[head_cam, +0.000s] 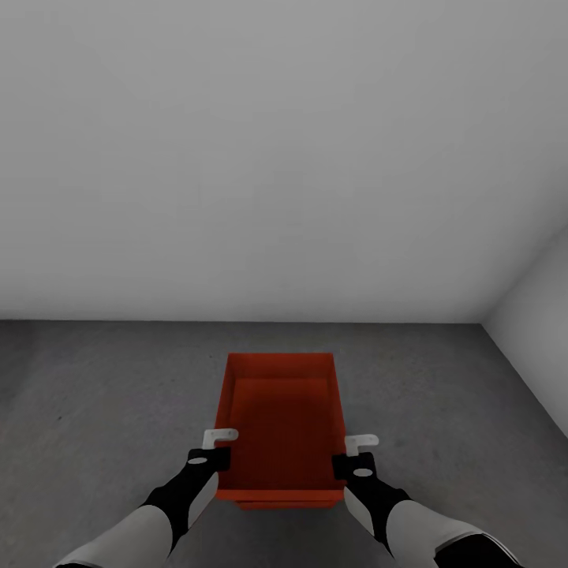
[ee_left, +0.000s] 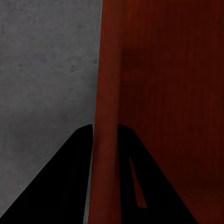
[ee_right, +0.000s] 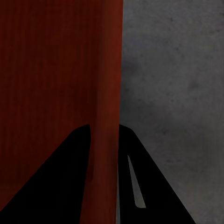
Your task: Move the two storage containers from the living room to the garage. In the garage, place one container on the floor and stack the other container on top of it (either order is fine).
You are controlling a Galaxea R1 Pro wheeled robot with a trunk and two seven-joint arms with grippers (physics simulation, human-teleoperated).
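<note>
An orange-red open-topped storage container [head_cam: 280, 418] sits low in front of me over the garage's dark grey concrete floor [head_cam: 95, 394]. My left gripper [head_cam: 219, 446] is shut on its left wall [ee_left: 109, 70], one finger inside and one outside. My right gripper [head_cam: 360, 451] is shut the same way on its right wall [ee_right: 109, 70]. A narrow strip of the same orange-red [head_cam: 284, 505] shows just under the near wall; I cannot tell whether it belongs to a second container. The box is empty inside.
A plain white-grey wall [head_cam: 276, 158] stands a short way beyond the container. A side wall [head_cam: 536, 331] meets it in a corner at the right. Bare concrete spreads to the left and right of the box.
</note>
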